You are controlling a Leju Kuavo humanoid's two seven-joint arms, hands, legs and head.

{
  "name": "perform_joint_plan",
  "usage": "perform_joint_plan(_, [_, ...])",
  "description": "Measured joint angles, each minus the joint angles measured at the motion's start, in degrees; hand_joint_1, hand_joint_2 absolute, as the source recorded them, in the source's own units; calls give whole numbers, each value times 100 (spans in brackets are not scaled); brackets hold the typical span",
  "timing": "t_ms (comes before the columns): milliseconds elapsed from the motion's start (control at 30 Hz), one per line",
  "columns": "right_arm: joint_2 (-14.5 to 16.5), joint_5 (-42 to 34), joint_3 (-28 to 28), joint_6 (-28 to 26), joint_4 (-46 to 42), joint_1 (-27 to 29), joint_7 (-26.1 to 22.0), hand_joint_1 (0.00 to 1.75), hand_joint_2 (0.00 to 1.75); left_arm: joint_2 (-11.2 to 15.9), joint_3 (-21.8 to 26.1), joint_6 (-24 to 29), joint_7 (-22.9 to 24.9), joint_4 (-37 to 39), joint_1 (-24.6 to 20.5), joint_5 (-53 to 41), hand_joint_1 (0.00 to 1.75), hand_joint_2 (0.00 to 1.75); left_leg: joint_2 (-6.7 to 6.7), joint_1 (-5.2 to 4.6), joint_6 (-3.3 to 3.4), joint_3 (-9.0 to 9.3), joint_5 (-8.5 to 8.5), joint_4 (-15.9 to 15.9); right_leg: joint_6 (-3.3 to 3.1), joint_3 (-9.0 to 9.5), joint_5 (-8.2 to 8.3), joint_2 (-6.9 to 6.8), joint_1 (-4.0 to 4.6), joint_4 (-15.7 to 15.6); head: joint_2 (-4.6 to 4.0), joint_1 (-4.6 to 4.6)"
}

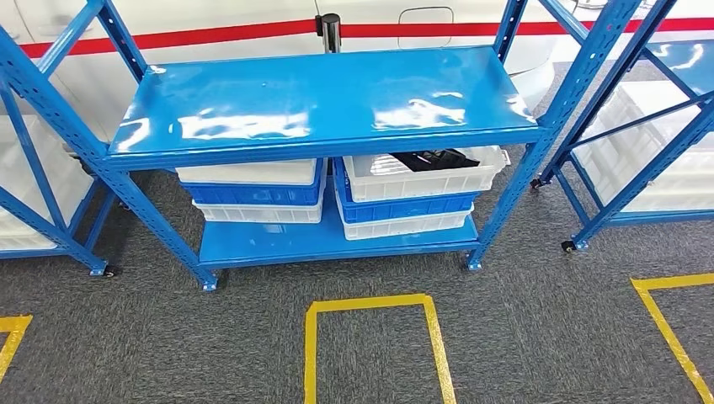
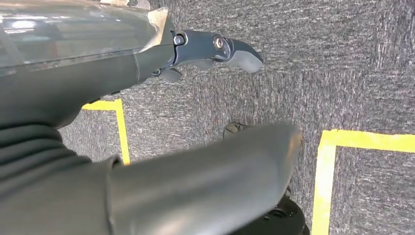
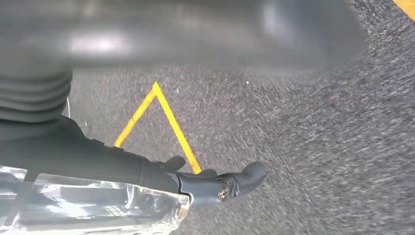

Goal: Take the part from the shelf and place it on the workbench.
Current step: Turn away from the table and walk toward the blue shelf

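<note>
Facing the shelf (image 1: 324, 101), I am hanging both hands (image 2: 195, 54) (image 3: 210, 183) empty, fingers apart, and risking snagging its edge reaching the part (image 1: 434, 158) beneath.

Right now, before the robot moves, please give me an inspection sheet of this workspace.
Surface: top shelf of the blue rack, glossy and bare.
Job's things: dark part in the upper right white crate, lower level.
Clutter: stacked white and blue crates at lower left.
Hands: left hand and right hand hang over the carpet, holding nothing.
Cables: nothing seen.
Surroundings: grey carpet with yellow tape; further racks on both sides.
</note>
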Motion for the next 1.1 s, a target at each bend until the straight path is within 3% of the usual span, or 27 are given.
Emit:
perform_joint_plan(67, [4, 6, 0, 17, 0, -4, -2, 0, 175, 3, 3, 4, -2, -1, 1, 0, 0, 175, 6, 32, -46, -18, -62, 75, -55, 42, 17, -4, -33, -12, 0, 1])
perform_joint_plan(100, [5, 7, 0, 22, 0, -4, -2, 0, 175, 3, 4, 4, -2, -1, 2, 0, 0, 175, 10, 46, -79, -80, -170, 231, -80, 64, 27, -7, -54, -18, 0, -15])
perform_joint_plan(200, [7, 9, 0, 25, 0, -3, -2, 0, 175, 1, 4, 6, -2, 0, 6, 1, 0, 175, 24, 88, -186, -583, -710, 1296, -121, 80, 31, -15, -62, -19, 0, -47])
perform_joint_plan(233, [7, 9, 0, 25, 0, -2, -2, 0, 175, 1, 5, 7, -2, 0, 10, 2, 0, 175, 29, 101, -206, -744, -794, 1595, -124, 81, 27, -15, -62, -18, 0, -46])
perform_joint_plan(267, [5, 9, 0, 25, 0, -2, -2, 0, 175, 2, 5, 7, -2, 0, 15, 1, 0, 175, 33, 112, -216, -819, -765, 1701, -127, 84, 24, -13, -63, -18, 0, -49])
perform_joint_plan(300, [5, 9, 0, 25, 0, -2, -2, 0, 175, 3, 6, 7, -2, 0, 17, 1, 0, 175, 37, 122, -216, -782, -627, 1570, -129, 93, 19, -10, -67, -18, 0, -49])
perform_joint_plan(400, [15, 9, 0, 25, 0, -6, -2, 0, 175, 6, 7, 7, -2, 0, 7, 1, 0, 175, 47, 129, -177, -276, -57, 451, -97, 127, -11, 1, -58, -16, 0, -49])
perform_joint_plan(467, [17, 10, 0, 25, 0, -7, -2, 0, 175, 4, 7, 7, -2, 0, -1, 1, 0, 175, 44, 109, -167, -96, 58, 58, -69, 100, -59, 0, -4, 0, 0, -36])
perform_joint_plan(567, [11, 11, 0, 25, 0, -9, -3, 0, 175, 1, 8, 7, -2, 0, 3, 1, 0, 175, 31, 47, -169, -87, 52, 29, -52, 71, -88, -8, 28, 3, 0, -22])
perform_joint_plan(700, [8, 11, 0, 43, 0, -6, -45, 0, 175, 4, 10, 8, -4, 0, 4, 4, 0, 175, 28, -28, -98, -96, 56, 33, 2, 80, -65, -9, 5, -19, 0, -25])
perform_joint_plan(800, [2, 11, 0, 138, 0, -4, -159, 0, 175, 4, 16, 9, -20, 0, 5, 9, 0, 175, 28, -39, -63, -98, 55, 33, 38, 92, -56, -8, -5, -43, 0, -24])
perform_joint_plan(1100, [22, 328, 90, 446, 0, -5, -304, 0, 175, 2, 27, 30, 70, 0, 1, -29, 0, 175, 28, -46, -41, -93, 49, 35, 50, 94, -49, -9, -29, -61, 0, -24])
